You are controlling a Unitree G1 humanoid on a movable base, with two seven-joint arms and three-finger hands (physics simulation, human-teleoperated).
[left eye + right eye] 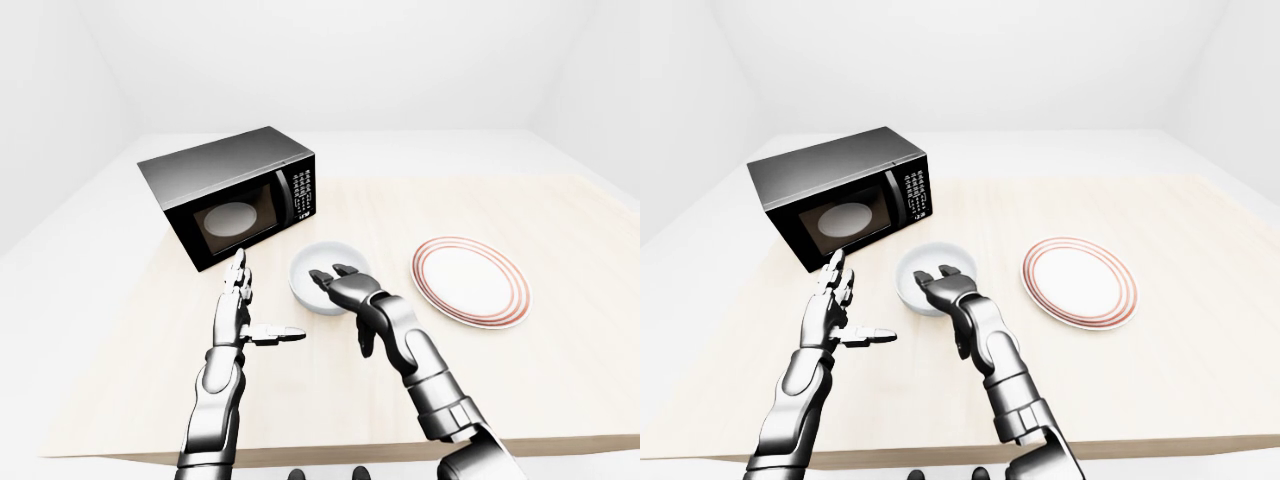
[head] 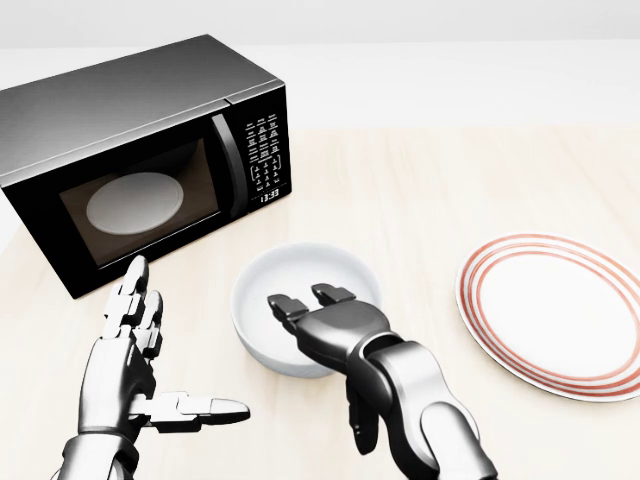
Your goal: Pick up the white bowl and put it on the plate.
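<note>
The white bowl (image 2: pixel 300 272) stands upright on the wooden table, just below the microwave in the head view. The white plate with red rings (image 2: pixel 555 305) lies to its right, apart from it and bare. My right hand (image 2: pixel 318 325) reaches over the bowl's near rim. Two fingertips (image 2: pixel 288 302) rest over the rim into the bowl and the thumb hangs down away from it, so the hand is open, not closed on it. My left hand (image 2: pixel 155 350) is open and flat with the thumb pointing right. It hovers left of the bowl and holds nothing.
A black microwave (image 2: pixel 140 150) with its door shut stands at the upper left, close behind the bowl and the left hand. The light wooden table (image 1: pixel 560 220) stretches to the right past the plate. Its near edge (image 1: pixel 330 450) runs along the bottom of the left-eye view.
</note>
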